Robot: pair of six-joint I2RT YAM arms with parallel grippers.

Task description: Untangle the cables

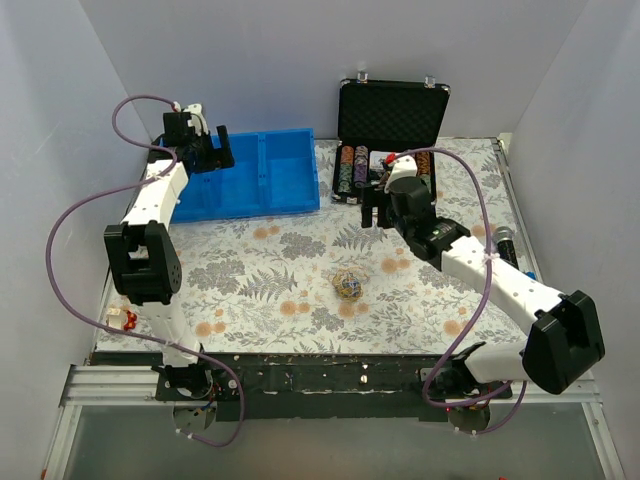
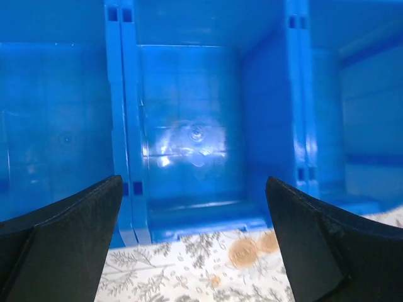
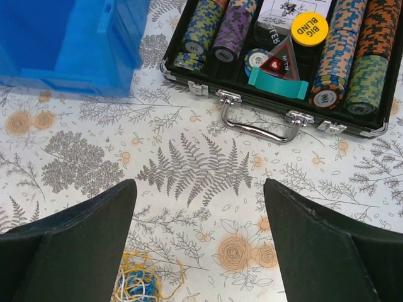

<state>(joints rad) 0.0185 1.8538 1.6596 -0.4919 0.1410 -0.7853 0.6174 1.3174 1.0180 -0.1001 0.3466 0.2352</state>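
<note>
My right gripper point(image 3: 199, 182) hangs with its jaws spread wide and nothing between them, the two dark fingers point(image 3: 69, 245) well apart above the floral tablecloth point(image 3: 195, 167). The cables point(image 3: 140, 283) lie on the cloth back toward my wrist from those fingertips, by the inner edge of the finger on the left of my wrist view. They are a small knotted ball of yellow, bluish and whitish wire, not gripped, and in the overhead view clearly apart from the hand. Ahead of the fingertips sits an open poker chip case point(image 3: 189, 78), its metal handle point(image 3: 261, 126) turned toward me. Rows of striped chips point(image 3: 343, 56) fill it, and a yellow disc point(image 3: 309, 28) marked BIG BLIND lies among them. Farther off to the left of this hand is a corner of the blue bin point(image 3: 69, 44). My left gripper point(image 2: 192, 182) is likewise spread open and holds nothing. The bin stands close in front of its fingertips and fills nearly all I see past them, with only a strip of patterned cloth showing below. From this hand the knotted ball is well away, out in the middle of the table toward my right arm, and it does not show in the left wrist view
</note>
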